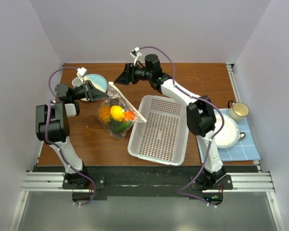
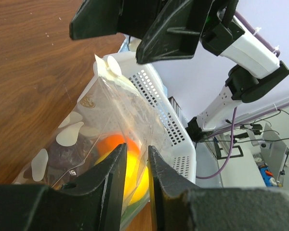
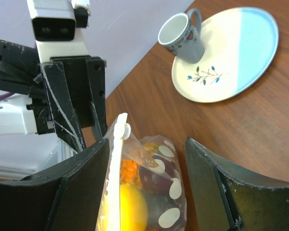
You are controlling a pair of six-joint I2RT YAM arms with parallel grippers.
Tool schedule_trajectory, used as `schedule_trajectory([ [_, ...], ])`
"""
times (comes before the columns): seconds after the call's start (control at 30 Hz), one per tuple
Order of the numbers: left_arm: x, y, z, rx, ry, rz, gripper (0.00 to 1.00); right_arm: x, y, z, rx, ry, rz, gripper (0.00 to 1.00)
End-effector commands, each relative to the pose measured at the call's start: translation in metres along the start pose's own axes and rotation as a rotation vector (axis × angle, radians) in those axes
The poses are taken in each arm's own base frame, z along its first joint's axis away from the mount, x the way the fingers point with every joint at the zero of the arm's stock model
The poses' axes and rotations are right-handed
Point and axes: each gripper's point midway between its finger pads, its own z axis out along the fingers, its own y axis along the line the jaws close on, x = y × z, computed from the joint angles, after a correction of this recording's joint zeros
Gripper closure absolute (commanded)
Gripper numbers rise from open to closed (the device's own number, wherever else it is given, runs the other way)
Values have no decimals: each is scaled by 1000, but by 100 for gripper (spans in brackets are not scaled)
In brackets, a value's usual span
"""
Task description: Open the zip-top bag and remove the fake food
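Note:
The zip-top bag (image 1: 116, 108) stands tilted on the table left of the basket, its white zip strip (image 1: 127, 103) running diagonally. Inside are a lemon (image 1: 117, 112), an orange (image 1: 104, 113), a green piece (image 1: 120, 127) and a dark piece (image 3: 156, 180). My left gripper (image 1: 97, 91) is shut on the bag's plastic; in the left wrist view the film runs between its narrow jaws (image 2: 136, 150). My right gripper (image 1: 119, 77) hovers open over the bag's top corner. In the right wrist view its jaws (image 3: 145, 142) straddle the bag (image 3: 164, 192), the zip strip (image 3: 114, 163) beside one finger.
A white perforated basket (image 1: 159, 130) lies right of the bag. A blue-and-white plate (image 1: 97, 82) and a mug (image 3: 183, 31) sit behind the left gripper. At far right are a mug (image 1: 239, 110), a white plate (image 1: 229, 132) and a blue cloth (image 1: 245, 149).

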Motion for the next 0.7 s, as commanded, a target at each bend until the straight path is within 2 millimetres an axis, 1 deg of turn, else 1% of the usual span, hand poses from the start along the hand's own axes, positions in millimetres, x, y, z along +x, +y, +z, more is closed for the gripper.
schedule_trajectory([
  [0.0, 23, -31, -12, 49, 203, 669, 71, -12, 31, 5, -99, -16, -18, 34],
  [0.13, 23, -31, -12, 49, 203, 668, 72, -12, 35, 7, -102, -26, -29, 36],
  [0.2, 23, -32, -12, 49, 203, 668, 72, -15, 41, 10, -110, -30, -39, 39],
  [0.33, 22, -33, -11, 48, 201, 668, 72, -16, 44, 15, -112, -33, -48, 42],
  [0.43, 23, -34, -12, 48, 203, 668, 72, -15, 43, 18, -110, -31, -41, 46],
  [0.57, 22, -33, -12, 48, 203, 668, 72, -13, 44, 21, -112, -28, -33, 56],
  [0.6, 22, -33, -12, 48, 203, 668, 72, -13, 43, 22, -106, -27, -35, 56],
  [0.63, 22, -34, -12, 48, 203, 668, 72, -8, 39, 22, -88, -9, -39, 54],
  [0.67, 22, -34, -11, 49, 204, 668, 72, -8, 37, 22, -75, -7, -41, 50],
])
